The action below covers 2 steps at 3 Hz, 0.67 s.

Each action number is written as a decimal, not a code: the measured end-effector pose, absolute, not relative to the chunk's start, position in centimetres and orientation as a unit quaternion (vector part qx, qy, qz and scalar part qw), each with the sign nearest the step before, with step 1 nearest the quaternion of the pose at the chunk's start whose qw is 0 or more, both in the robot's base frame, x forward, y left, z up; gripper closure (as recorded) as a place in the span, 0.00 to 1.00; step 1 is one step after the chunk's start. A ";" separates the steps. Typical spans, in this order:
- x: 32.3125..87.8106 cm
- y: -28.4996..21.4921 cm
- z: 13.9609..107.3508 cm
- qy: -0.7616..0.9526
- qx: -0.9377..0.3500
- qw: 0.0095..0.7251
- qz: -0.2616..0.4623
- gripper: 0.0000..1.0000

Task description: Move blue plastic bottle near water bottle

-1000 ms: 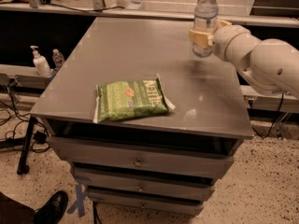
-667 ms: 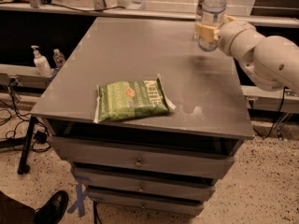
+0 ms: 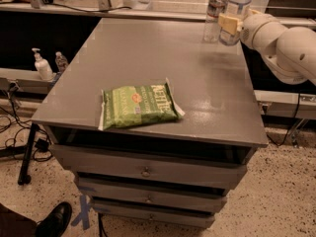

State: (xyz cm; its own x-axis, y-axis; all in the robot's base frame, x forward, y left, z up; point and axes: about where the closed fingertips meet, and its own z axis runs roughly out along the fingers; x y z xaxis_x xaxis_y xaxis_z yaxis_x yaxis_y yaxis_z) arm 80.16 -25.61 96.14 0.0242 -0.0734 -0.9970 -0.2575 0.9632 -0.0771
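The blue plastic bottle, clear with a wide pale label, is at the far right corner of the grey table. My gripper reaches in from the right and is shut on its lower half. I cannot tell whether its base touches the tabletop. The water bottle, slimmer with a narrow dark label band, stands upright just left of it, almost touching. The white arm extends past the table's right edge.
A green chip bag lies flat near the table's front edge. Drawers sit below the top. A soap dispenser and small bottle stand on a low shelf at left. A shoe is at the bottom left.
My gripper has carried the blue plastic bottle farther back and to the right. The water bottle now shows just to its left.
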 end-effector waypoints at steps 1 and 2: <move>80.7 -27.7 95.4 0.707 -0.102 0.696 0.068 1.00; 81.0 -28.6 93.9 0.719 -0.094 0.683 0.084 1.00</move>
